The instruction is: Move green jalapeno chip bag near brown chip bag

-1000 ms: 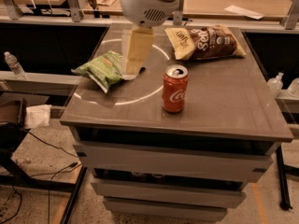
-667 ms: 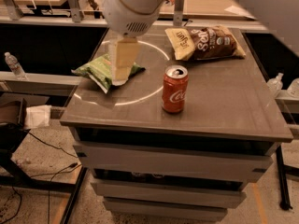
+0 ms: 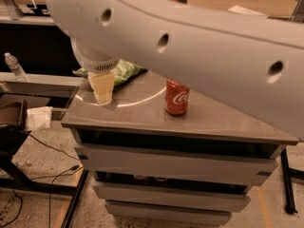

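Cream gripper (image 3: 102,88) hovered just beside the crinkled light-green jalapeno chip bag (image 3: 124,70) — open or shut, unclear — the move already begun.

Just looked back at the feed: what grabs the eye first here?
The robot's pale arm spans the whole upper view, top left to right edge, hiding the back of the table. Under it the gripper hangs low over the table's left end, just in front of the green jalapeno chip bag; a red Coca-Cola can stands upright mid-table. The brown chip bag is not in sight.
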Motion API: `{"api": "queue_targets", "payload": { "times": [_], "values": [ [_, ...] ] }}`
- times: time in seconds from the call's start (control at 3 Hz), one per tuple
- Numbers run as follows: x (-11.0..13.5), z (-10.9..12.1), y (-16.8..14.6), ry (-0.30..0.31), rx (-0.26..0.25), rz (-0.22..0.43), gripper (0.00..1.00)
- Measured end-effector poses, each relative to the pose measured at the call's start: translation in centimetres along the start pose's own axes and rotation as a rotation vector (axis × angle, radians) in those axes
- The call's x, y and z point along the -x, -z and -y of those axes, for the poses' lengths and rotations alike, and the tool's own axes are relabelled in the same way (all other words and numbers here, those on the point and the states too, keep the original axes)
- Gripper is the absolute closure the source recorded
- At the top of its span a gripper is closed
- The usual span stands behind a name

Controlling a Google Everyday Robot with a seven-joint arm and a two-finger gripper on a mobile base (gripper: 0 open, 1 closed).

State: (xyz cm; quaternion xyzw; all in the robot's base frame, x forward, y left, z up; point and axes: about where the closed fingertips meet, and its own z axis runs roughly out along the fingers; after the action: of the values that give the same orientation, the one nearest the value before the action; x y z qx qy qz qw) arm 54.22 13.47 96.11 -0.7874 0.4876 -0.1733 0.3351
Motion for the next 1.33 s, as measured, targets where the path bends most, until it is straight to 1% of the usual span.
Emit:
{"api": "queue_targets", "payload": {
  "times": [0.33, 0.67, 1.0, 1.33],
  "values": [
    [-1.5, 0.7, -0.1, -0.007, -0.038, -0.065, 0.0],
    [-1.3, 0.3, -0.1, 0.001, -0.036, -0.085, 0.0],
    [-1.2, 0.2, -2.2, -0.029, -0.038, -0.127, 0.0],
    [-1.6, 1.6, -4.6, -0.074, -0.088, -0.194, 0.0]
  ]
}}
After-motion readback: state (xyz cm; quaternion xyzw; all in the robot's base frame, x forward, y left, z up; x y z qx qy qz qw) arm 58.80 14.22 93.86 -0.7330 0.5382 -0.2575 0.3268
